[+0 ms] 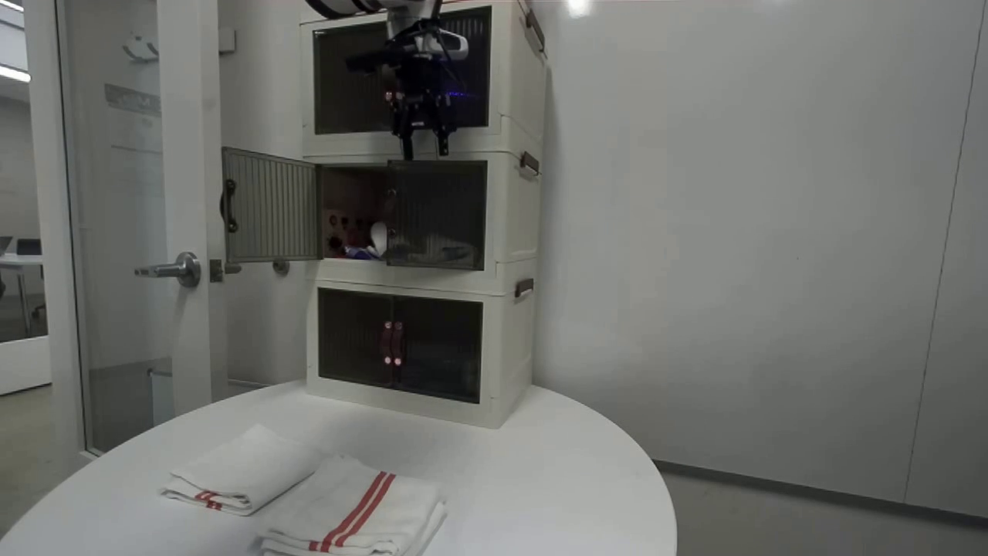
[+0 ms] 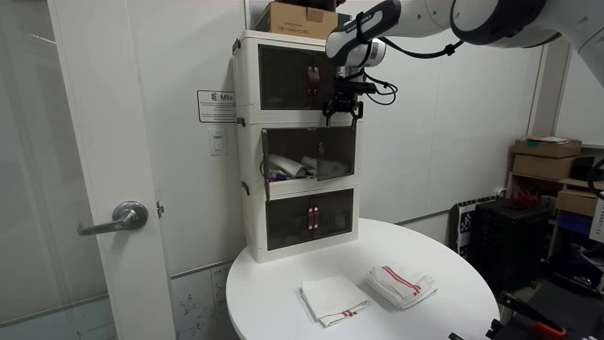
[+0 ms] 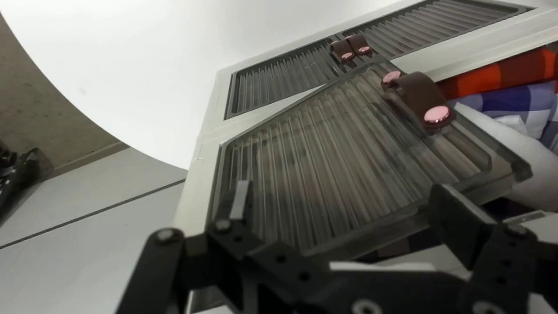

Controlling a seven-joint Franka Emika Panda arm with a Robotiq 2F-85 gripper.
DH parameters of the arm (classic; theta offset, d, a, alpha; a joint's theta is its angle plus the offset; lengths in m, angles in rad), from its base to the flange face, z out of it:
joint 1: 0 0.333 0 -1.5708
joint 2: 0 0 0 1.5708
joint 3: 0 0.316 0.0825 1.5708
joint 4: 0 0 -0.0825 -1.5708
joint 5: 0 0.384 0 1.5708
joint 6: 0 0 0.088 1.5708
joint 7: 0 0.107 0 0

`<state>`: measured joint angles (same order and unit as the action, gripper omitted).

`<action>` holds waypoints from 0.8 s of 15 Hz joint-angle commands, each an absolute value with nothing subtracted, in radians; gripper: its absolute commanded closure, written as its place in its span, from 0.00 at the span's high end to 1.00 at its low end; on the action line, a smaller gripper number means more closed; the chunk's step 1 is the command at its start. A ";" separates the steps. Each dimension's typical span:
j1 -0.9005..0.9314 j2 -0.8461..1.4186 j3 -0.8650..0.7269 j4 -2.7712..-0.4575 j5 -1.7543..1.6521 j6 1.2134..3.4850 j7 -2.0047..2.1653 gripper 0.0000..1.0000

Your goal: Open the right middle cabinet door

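In an exterior view we see a tall stack of three white plastic cabinets (image 1: 515,347) on a round white table (image 1: 571,479). In the right half of the stack's middle tier we find the small, squarish, dark tinted see-through door (image 1: 438,216), partly ajar; its paler grey ribbed twin (image 1: 272,207) stands swung out at the stack's left. The black two-fingered gripper (image 1: 425,147) hangs in front of the stack's right half, where upper and middle tiers meet, its fingers spread apart. Two folded white cloths with red stripes (image 1: 409,502) lie in front of the stack.

In an exterior view we see a brown cardboard box (image 2: 290,19) on top of the stack and the white-and-black robot arm (image 2: 420,19) stretched out from the stack's right.

In the wrist view we look down the stack's front; both fingers show over the dark door, and we cannot tell whether either touches it. On the door is a dark brown strap handle with pink rivets (image 3: 418,93), and in the stack's middle tier lies blue-and-white checked cloth (image 3: 510,104)
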<state>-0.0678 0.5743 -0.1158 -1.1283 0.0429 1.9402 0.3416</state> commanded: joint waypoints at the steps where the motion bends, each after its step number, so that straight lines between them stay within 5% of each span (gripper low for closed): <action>1: -0.086 0.501 -0.068 -1.225 0.107 2.030 0.234 1.00; 12: -0.080 0.528 0.014 -1.169 0.158 1.934 0.099 1.00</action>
